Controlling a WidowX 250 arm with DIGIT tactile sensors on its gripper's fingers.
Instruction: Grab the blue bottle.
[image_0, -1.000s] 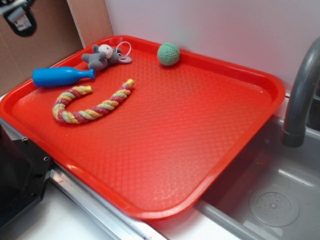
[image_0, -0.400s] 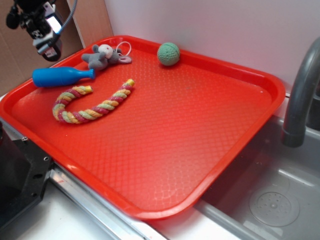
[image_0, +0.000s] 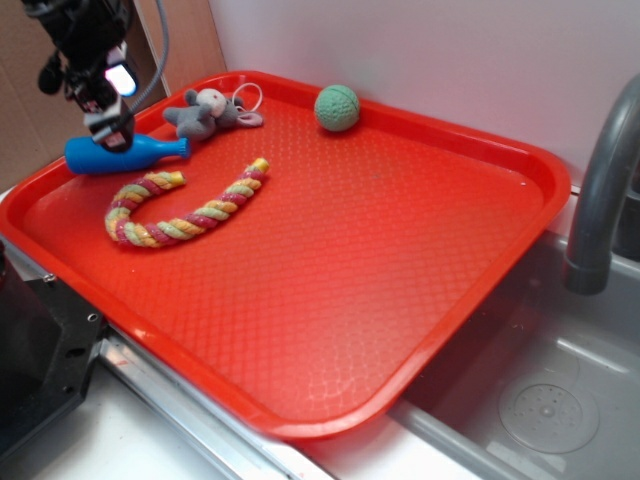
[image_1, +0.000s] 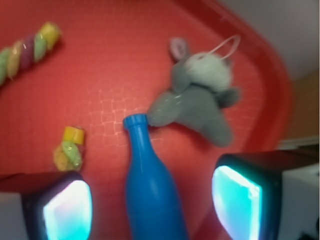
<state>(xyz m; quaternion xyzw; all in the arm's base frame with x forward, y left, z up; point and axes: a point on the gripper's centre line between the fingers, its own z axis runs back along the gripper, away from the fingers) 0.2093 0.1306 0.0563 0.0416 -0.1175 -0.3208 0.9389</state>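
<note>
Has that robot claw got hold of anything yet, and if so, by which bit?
Nothing is held yet. The gripper hangs with its jaws open on either side of the blue bottle, which lies on the red tray untouched.

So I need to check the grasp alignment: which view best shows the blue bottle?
The wrist view: the blue bottle lies centred between the open end effector fingers. In the exterior view the blue bottle is partly hidden by the end effector.
</note>
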